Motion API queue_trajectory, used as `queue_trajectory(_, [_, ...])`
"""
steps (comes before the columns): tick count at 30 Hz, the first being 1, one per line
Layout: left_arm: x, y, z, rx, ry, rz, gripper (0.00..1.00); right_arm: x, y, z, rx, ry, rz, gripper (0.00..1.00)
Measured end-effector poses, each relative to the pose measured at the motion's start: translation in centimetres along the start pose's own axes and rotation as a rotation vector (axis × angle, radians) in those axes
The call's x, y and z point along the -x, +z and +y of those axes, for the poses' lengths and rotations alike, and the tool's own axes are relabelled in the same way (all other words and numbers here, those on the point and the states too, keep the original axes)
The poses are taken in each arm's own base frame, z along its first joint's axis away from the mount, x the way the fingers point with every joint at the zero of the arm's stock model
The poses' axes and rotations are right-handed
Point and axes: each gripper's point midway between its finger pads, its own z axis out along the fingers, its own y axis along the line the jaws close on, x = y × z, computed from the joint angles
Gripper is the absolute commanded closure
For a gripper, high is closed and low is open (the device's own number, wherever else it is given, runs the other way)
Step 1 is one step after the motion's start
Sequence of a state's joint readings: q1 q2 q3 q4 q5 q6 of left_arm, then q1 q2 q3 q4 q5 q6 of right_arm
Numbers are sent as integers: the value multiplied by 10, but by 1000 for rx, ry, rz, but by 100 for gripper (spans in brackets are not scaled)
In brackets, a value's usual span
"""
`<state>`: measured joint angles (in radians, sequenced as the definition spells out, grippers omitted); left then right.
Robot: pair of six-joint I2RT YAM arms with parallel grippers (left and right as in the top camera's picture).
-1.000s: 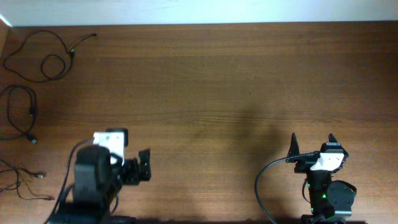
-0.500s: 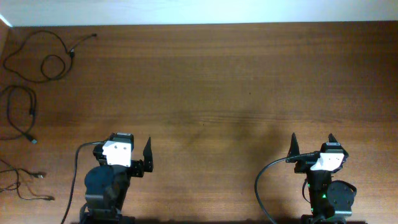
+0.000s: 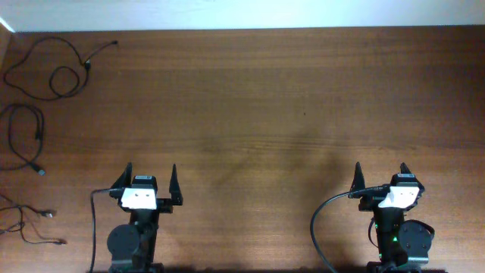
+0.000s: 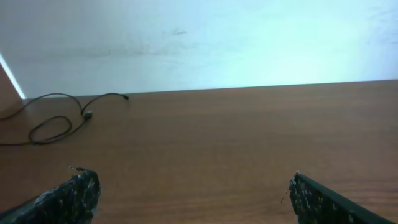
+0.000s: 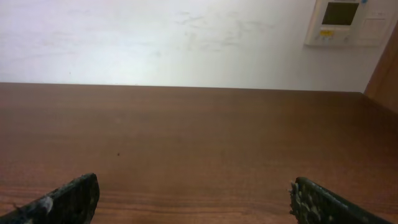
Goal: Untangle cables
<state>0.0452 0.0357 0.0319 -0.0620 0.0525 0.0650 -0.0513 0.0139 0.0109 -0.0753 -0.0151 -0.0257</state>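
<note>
Three thin black cables lie apart along the table's left side. One looped cable [image 3: 57, 72] is at the far left corner and also shows in the left wrist view [image 4: 59, 121]. A second cable [image 3: 30, 136] lies below it. A third cable [image 3: 30, 224] lies at the front left edge. My left gripper [image 3: 148, 176] is open and empty at the front left, pointing away from me, to the right of the cables. My right gripper [image 3: 380, 173] is open and empty at the front right. Wide-spread fingertips [image 4: 78, 190] show in the left wrist view, and fingertips [image 5: 74, 196] in the right wrist view.
The brown wooden table [image 3: 265, 98] runs to a white wall [image 5: 155, 37] at the back. A wall control panel [image 5: 345, 22] shows in the right wrist view. A thick black arm cable [image 3: 322, 220] loops beside the right arm base.
My left arm has swung back from the left and turned to face straight ahead, jaws open. The right arm and the cables have not moved.
</note>
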Motion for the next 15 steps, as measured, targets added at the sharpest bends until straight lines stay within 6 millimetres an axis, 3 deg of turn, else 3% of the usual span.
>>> queue_trajectory(8, [3, -1, 8, 36, 0, -31, 1, 0, 0, 0, 0, 0, 0, 2])
queue_trajectory(15, [-8, -1, 10, 44, -3, 14, 1, 0, 0, 0, 0, 1, 0, 2])
